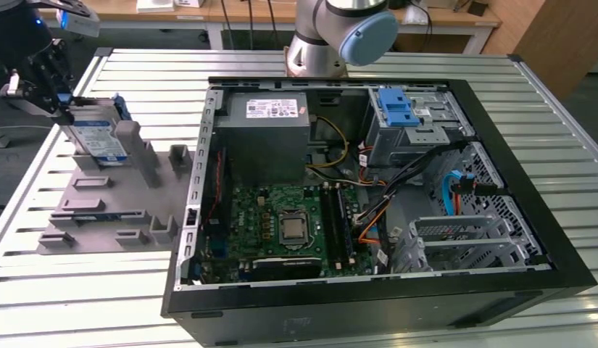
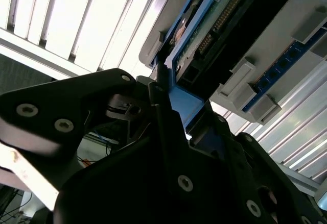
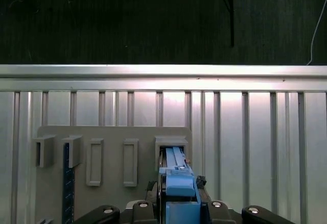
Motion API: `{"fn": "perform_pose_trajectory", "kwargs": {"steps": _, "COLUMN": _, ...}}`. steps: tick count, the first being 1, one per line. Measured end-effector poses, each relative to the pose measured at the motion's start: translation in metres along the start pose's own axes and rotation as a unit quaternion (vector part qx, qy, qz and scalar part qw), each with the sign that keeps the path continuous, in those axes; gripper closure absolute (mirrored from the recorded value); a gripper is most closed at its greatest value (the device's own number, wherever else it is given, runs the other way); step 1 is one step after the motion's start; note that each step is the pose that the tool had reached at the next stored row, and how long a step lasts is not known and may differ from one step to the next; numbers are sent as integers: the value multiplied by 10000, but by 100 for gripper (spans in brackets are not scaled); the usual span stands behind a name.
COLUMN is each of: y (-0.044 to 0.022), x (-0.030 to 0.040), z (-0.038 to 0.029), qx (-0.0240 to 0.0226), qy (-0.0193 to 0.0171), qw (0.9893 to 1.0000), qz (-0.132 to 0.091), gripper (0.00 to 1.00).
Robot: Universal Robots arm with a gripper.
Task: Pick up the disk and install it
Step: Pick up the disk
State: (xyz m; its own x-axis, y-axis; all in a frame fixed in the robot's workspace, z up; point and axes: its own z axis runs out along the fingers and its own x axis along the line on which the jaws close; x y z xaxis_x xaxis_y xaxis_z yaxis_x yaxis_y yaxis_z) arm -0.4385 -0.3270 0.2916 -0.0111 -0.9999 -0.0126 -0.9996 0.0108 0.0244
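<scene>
1. Table (image 1: 105,304): ribbed slats of pale metal, glossy where the light hits them.
2. Rack (image 1: 110,210): matte grey plastic slab with raised rectangular slot-posts. It lies flat on the table, at the exterior view's left of the open black-walled computer case (image 1: 530,239).
3. Disk (image 1: 98,138): flat silver-grey slab with a blue-and-white label and blue plastic side rails. It stands on edge, roughly upright, at a far slot of the rack. Cannot tell whether its lower edge is seated or just clear. The second wrist view shows a green circuit board and a dark connector strip on its face.
4. Gripper (image 1: 63,105): black, angular, studded with bolts. Its fingers (image 2: 159,101) are clamped on the disk's blue rail, as seen in both wrist views.
</scene>
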Motion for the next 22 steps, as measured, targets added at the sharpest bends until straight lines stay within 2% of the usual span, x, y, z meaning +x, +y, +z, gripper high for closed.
{"fn": "perform_pose_trajectory", "kwargs": {"steps": 2, "y": 0, "x": 0, "z": 11, "qx": 2, "qy": 2, "qw": 10000, "qz": 0, "gripper": 62}}
{"fn": "perform_pose_trajectory", "kwargs": {"steps": 3, "y": -1, "x": 0, "z": 19, "qx": 2, "qy": 3, "qw": 10000, "qz": 0, "gripper": 56}}
{"fn": "perform_pose_trajectory", "kwargs": {"steps": 9, "y": 0, "x": 0, "z": 36, "qx": 1, "qy": 10, "qw": 10000, "qz": 1, "gripper": 56}}
{"fn": "perform_pose_trajectory", "kwargs": {"steps": 11, "y": 0, "x": 0, "z": 37, "qx": 2, "qy": 10, "qw": 10000, "qz": 1, "gripper": 58}}
{"fn": "perform_pose_trajectory", "kwargs": {"steps": 12, "y": -1, "x": 0, "z": 37, "qx": 2, "qy": 10, "qw": 10000, "qz": 1, "gripper": 64}}
{"fn": "perform_pose_trajectory", "kwargs": {"steps": 17, "y": -1, "x": 0, "z": 37, "qx": 2, "qy": 10, "qw": 10000, "qz": 1, "gripper": 64}}
{"fn": "perform_pose_trajectory", "kwargs": {"steps": 22, "y": 0, "x": 0, "z": 6, "qx": 3, "qy": 10, "qw": 10000, "qz": 1, "gripper": 64}}
